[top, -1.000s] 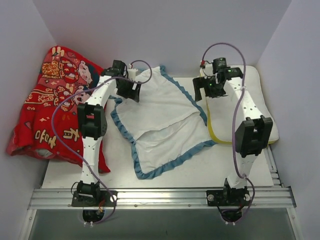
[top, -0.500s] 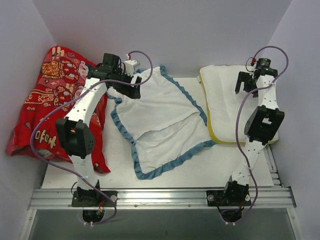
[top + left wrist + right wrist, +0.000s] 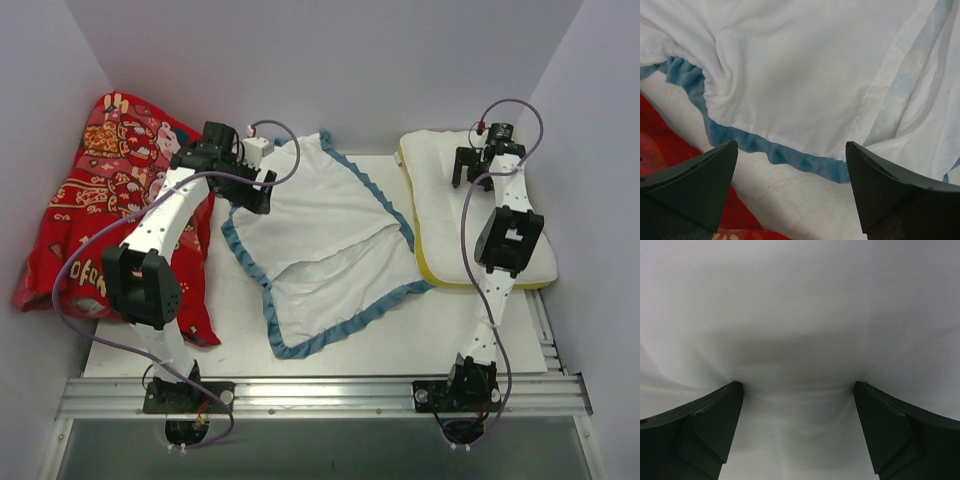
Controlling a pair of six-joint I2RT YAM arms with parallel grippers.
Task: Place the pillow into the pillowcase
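Red cloth [image 3: 90,210], yellow characters, left gripper [image 3: 791,144] over pillowcase [image 3: 320,250], right gripper [image 3: 798,385] on pillow [image 3: 440,200]

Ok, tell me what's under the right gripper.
The white pillow: the open right gripper dents its fabric with both fingertips. Whatever lies beneath the pillow there is covered.

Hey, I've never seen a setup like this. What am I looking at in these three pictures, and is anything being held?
These are two robot arms bolted to a table's near edge. The wide picture looks down from above. The other two come from wrist cameras; the dark wedges are each arm's own fingers. In the middle lies the pillowcase, white with blue trim; the pillow, yellow-edged, is on the right, a red cloth on the left. The left gripper is open over the pillowcase's edge; the right gripper is open, tips seemingly pressing the pillow. Nothing is held.
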